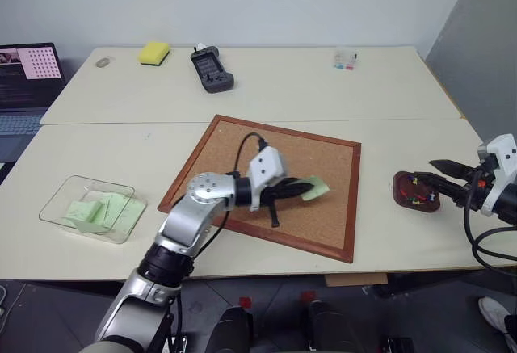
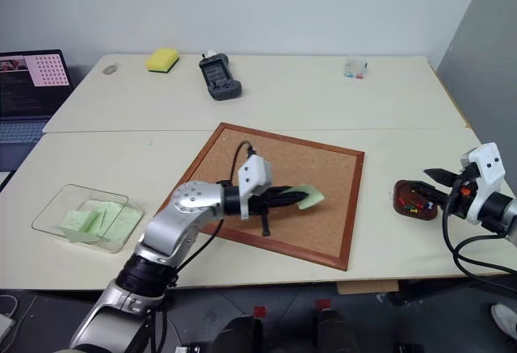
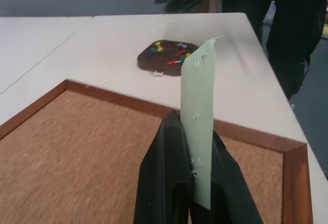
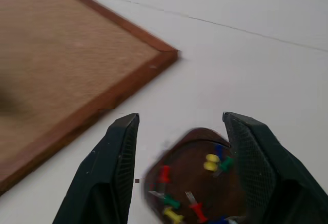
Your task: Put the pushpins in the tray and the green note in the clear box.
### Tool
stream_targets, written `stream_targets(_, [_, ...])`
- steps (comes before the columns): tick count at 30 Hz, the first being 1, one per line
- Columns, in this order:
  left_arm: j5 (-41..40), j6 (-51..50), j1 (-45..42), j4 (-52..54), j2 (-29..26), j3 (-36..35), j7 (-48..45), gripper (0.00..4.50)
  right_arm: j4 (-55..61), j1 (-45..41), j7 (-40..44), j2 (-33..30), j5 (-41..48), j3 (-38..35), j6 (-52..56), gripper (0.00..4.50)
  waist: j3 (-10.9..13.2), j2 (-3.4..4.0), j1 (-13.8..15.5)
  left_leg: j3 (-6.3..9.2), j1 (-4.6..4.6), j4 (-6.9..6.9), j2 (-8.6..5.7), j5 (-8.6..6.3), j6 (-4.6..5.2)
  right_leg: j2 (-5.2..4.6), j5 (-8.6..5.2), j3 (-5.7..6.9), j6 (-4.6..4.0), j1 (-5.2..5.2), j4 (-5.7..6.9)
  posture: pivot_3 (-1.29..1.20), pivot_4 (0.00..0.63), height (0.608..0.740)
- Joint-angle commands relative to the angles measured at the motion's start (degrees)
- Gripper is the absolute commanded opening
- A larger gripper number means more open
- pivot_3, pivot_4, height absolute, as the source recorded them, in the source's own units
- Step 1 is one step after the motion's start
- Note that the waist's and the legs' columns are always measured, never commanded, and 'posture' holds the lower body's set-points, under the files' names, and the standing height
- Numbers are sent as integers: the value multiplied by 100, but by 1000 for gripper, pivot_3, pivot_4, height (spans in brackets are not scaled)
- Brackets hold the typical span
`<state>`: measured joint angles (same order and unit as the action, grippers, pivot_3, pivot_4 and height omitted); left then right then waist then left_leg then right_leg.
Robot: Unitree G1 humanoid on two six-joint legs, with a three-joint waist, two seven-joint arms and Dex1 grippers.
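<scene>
Green note [image 3: 199, 131] pinched edge-on in left gripper [image 1: 300, 189]; right gripper [image 4: 179, 147] spread above tray [image 1: 414, 191]. Risk: note slipped en route to clear box [image 1: 60, 208].

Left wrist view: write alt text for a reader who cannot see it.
The left gripper, shut, pinches a pale green note that stands upright above a cork board with a wooden frame. Beyond the board, on the cream table, sits a dark reddish-brown tray holding coloured pushpins.

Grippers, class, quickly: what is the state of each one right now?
Left gripper: closed on the green note.
Right gripper: open, empty, above the tray.
</scene>
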<state>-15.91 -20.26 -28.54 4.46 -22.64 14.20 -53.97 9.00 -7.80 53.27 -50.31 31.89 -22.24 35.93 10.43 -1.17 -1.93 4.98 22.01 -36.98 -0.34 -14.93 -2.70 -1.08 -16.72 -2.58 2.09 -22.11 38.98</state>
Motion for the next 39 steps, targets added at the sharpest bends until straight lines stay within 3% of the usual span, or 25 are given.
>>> stream_targets(1, [-236, -457, 266, 663, -298, -804, 505, 0, 1053, -205, 230, 29, 703, 320, 360, 2748, 0, 0, -4, 0, 0, -1, 3, 0, 0, -1, 0, -1, 0, 0, 0, 0, 150, 740])
stream_targets(5, [-363, -1095, 671, 1251, -686, -1780, 1213, 0, 1843, -621, 98, 377, 996, 987, 455, 2748, 2, -1, -22, 8, -2, 1, 13, 0, 0, 1, 0, 3, 0, -1, 2, 0, 150, 740])
stream_targets(10, [-473, -2275, 829, 2074, -948, -3327, 2465, 0, 1811, -1499, 97, 932, 1008, 1820, 413, 2748, 11, -14, 24, 39, 7, -4, 7, 0, -1, -10, 0, 11, 1, -1, -3, 0, 150, 740])
stream_targets(12, [-343, -2798, 940, 2249, -793, -3993, 3220, 0, 1658, -1744, 165, 1144, 941, 2039, 315, 2748, 11, -15, 39, 52, 8, -5, 4, 0, -1, -13, 0, 13, 1, 0, -4, 0, 150, 740])
stream_targets(17, [-285, -3471, 1290, 2676, -354, -4902, 4261, 0, 1405, -2071, 354, 1482, 856, 2441, 163, 2748, 11, -16, 40, 69, 9, 0, 2, 0, -3, -16, 0, 26, 0, 0, -6, 0, 150, 740])
stream_targets(25, [-432, -3937, 1572, 2772, 343, -5565, 5055, 0, 1447, -2077, 423, 1601, 893, 2585, 200, 2748, 10, -21, 53, 74, 10, -3, 2, 1, -4, -17, 1, 30, -1, 0, -2, 0, 150, 740])
stream_targets(32, [-381, -4225, 1906, 3498, 1007, -5865, 5732, 1186, 1416, -2065, 328, 1598, 904, 2503, 247, 2827, 7, -26, 38, 71, 11, -3, 2, 0, -4, -18, 1, 27, -1, 0, -3, 0, 150, 740])
stream_targets(39, [-480, -4317, 1829, 3687, 1022, -5928, 5862, 2456, 1262, -2152, 305, 1723, 843, 2570, 188, 2827, 6, -27, 33, 65, 7, -4, 2, 0, -5, -13, 1, 27, -1, 1, 0, 0, 150, 740])
